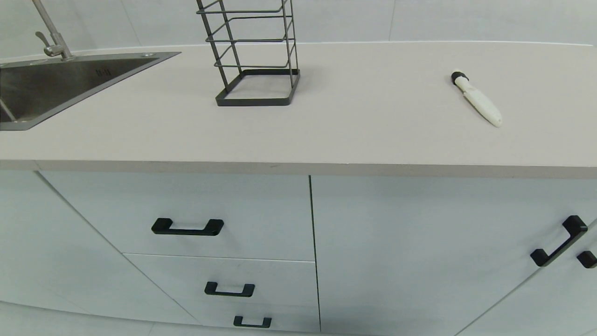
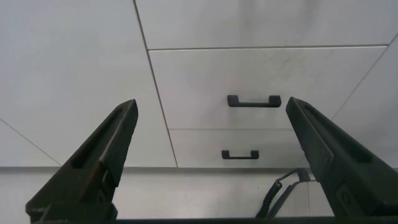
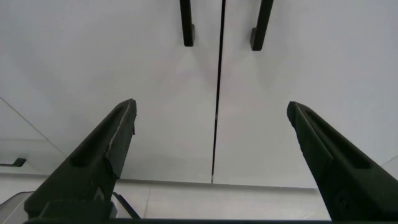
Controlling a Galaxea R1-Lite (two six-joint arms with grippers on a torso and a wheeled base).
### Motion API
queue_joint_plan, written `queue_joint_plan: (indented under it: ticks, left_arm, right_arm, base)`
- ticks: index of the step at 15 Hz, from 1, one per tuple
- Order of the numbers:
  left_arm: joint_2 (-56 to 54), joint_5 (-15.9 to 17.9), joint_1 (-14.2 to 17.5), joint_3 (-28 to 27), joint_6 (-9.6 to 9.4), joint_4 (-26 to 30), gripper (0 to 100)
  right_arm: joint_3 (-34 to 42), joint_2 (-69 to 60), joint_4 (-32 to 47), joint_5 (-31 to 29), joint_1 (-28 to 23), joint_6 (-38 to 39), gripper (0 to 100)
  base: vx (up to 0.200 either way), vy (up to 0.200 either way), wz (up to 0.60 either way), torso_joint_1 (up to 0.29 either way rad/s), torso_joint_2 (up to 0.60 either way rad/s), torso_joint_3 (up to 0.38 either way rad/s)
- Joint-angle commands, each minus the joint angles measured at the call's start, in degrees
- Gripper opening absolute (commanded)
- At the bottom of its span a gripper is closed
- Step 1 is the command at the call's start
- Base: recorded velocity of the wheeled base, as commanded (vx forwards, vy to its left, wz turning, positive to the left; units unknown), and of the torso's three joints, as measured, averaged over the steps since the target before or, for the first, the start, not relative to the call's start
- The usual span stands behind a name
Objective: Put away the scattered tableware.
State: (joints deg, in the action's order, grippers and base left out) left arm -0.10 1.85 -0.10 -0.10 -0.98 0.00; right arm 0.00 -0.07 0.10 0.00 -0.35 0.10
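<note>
A white utensil with a black end lies on the pale countertop at the right. A black wire rack stands on the counter left of centre, with nothing in it. My left gripper is open, low down, facing the drawer fronts with nothing between its fingers. My right gripper is open too, facing the cabinet doors below the counter, and holds nothing.
A steel sink with a tap is set into the counter at the far left. Below are drawers with black handles and cabinet doors with black handles. Floor shows under the cabinets.
</note>
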Motion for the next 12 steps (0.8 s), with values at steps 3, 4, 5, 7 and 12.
queue_joint_plan:
  ticks: [3,4,5,7,12]
  left_arm:
    - [0.1,0.0,0.0,0.0,-0.52,0.0,100]
    - [0.1,0.0,0.0,0.0,-0.52,0.0,100]
    - [0.1,0.0,0.0,0.0,-0.43,0.0,100]
    - [0.1,-0.1,0.0,0.0,-0.26,0.0,100]
    - [0.1,0.0,0.0,0.0,-0.08,0.0,100]
  right_arm:
    - [0.0,0.1,0.0,0.0,0.0,0.0,100]
    - [0.0,0.1,0.0,0.0,0.0,0.1,100]
    - [0.0,0.1,0.0,0.0,0.0,0.1,100]
    - [0.0,0.1,0.0,0.0,0.0,0.1,100]
    - [0.0,0.1,0.0,0.0,0.0,0.6,100]
  base:
    - [0.000,0.000,0.00,0.000,0.00,0.000]
    - [0.000,0.000,0.00,0.000,0.00,0.000]
    - [0.000,0.000,0.00,0.000,0.00,0.000]
    - [0.000,0.000,0.00,0.000,0.00,0.000]
    - [0.000,0.000,0.00,0.185,-0.10,-0.076]
